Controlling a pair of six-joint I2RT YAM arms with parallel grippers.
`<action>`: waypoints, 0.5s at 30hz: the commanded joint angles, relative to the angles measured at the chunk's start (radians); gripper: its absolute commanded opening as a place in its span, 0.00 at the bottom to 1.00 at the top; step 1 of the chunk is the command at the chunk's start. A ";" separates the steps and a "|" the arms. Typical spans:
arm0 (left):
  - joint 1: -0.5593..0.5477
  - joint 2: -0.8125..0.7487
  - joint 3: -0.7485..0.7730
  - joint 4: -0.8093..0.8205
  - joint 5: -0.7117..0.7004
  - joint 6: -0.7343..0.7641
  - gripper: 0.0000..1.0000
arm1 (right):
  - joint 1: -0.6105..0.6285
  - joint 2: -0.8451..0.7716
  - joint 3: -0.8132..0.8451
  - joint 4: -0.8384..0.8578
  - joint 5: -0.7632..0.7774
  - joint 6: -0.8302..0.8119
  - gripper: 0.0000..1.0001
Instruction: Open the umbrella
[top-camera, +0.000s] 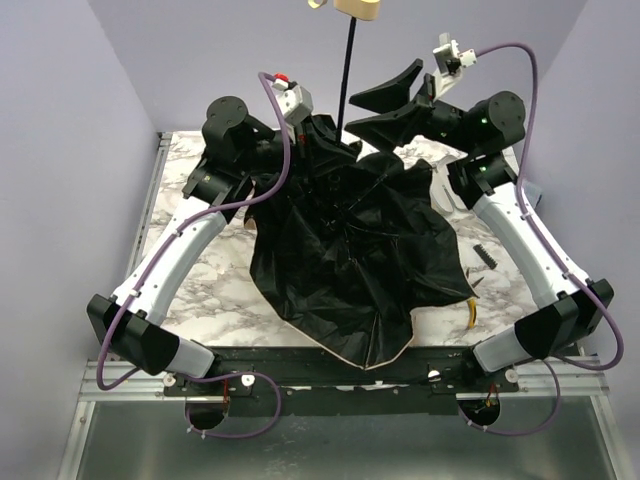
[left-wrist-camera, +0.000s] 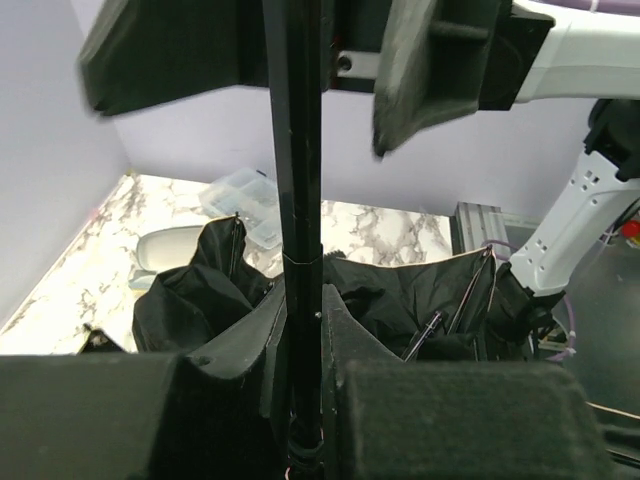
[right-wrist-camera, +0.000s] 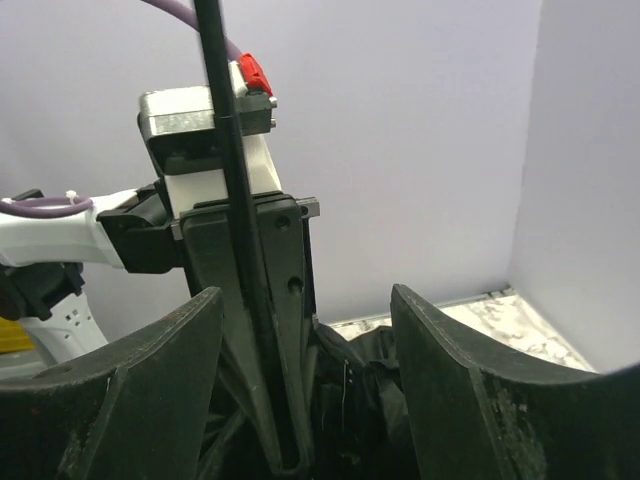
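Observation:
The umbrella lies upside down on the table, its black lining and ribs facing up and a tan edge showing at the front. Its thin black shaft stands upright, up to the beige handle at the top edge. My left gripper is shut on the shaft low down, just above the canopy; in the left wrist view the shaft runs between its fingers. My right gripper is open, its fingertips beside the shaft higher up. In the right wrist view the shaft passes just inside the left finger.
A yellow-handled tool and a small black object lie on the marble table at the right. A clear plastic box and a white object sit behind the canopy. Lilac walls close the back and sides.

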 joint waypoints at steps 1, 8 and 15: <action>-0.028 -0.003 0.004 0.029 0.014 0.023 0.00 | 0.041 0.023 0.026 0.030 0.040 0.043 0.68; -0.057 0.003 -0.004 -0.007 0.012 0.055 0.00 | 0.072 0.029 0.015 -0.016 0.072 -0.033 0.48; -0.060 0.016 0.016 -0.020 -0.006 0.055 0.00 | 0.099 0.033 -0.010 -0.067 0.052 -0.065 0.27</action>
